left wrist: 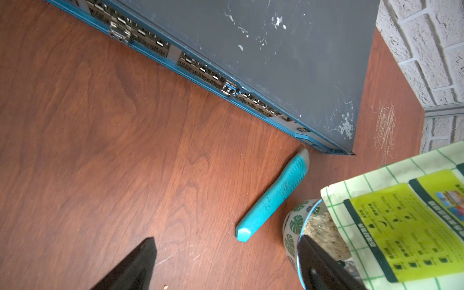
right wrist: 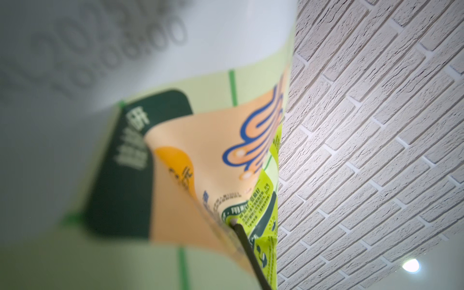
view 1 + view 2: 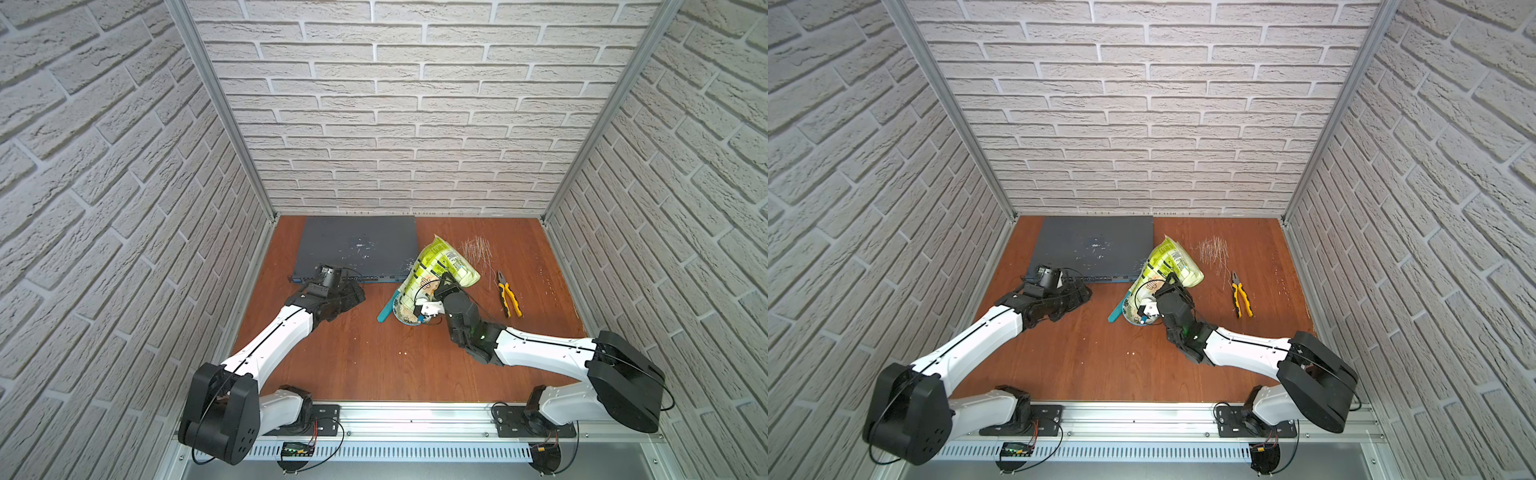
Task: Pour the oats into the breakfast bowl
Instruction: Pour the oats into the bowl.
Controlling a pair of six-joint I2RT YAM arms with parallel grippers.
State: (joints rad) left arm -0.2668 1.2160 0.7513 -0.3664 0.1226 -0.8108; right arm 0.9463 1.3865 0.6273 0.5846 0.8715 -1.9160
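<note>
Tilted pouch (image 3: 438, 264) over the breakfast bowl (image 1: 292, 226), oats (image 1: 324, 231) inside.
Frame centre: right gripper (image 3: 446, 281) pinches the pouch; left gripper (image 3: 349, 299) hangs spread, empty.

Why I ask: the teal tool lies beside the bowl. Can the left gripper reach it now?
Probably yes: the left gripper is open, with only bare table between it and the teal tool.

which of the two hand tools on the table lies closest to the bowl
The teal tool, lying right beside the breakfast bowl. The yellow-handled pliers lie well apart from it.
</note>
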